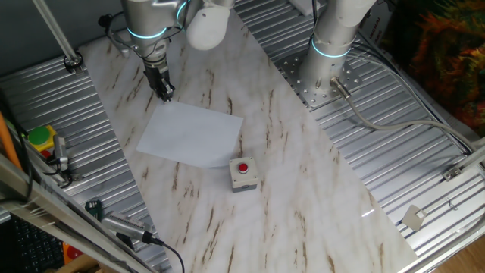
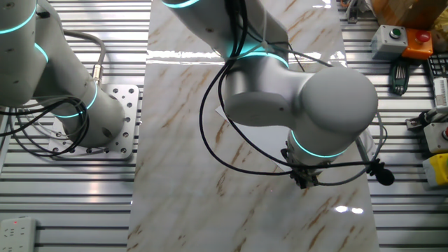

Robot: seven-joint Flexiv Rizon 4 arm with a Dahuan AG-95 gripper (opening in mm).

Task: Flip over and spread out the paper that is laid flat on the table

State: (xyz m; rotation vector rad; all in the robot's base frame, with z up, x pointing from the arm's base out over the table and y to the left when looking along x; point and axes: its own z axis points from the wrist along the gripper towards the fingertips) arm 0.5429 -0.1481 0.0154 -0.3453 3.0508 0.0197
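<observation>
The paper [image 1: 193, 133] is a plain white sheet lying flat on the marble-look table [image 1: 288, 189]. My gripper [image 1: 165, 94] points down at the sheet's far left corner, its tips at or just above that corner. The dark fingers [image 1: 161, 82] look pressed together with no gap showing. I cannot tell whether they hold the paper's edge. In the other fixed view the arm's big white joint covers the paper almost wholly, and the gripper [image 2: 302, 179] shows only as a dark tip below the joint, over the table [image 2: 182, 84].
A small grey box with a red button [image 1: 242, 174] sits by the paper's near right corner. A second white arm's base [image 1: 327, 68] stands on the ribbed metal panel at the right. Tools and a yellow-green item [image 1: 39, 140] lie at the left edge.
</observation>
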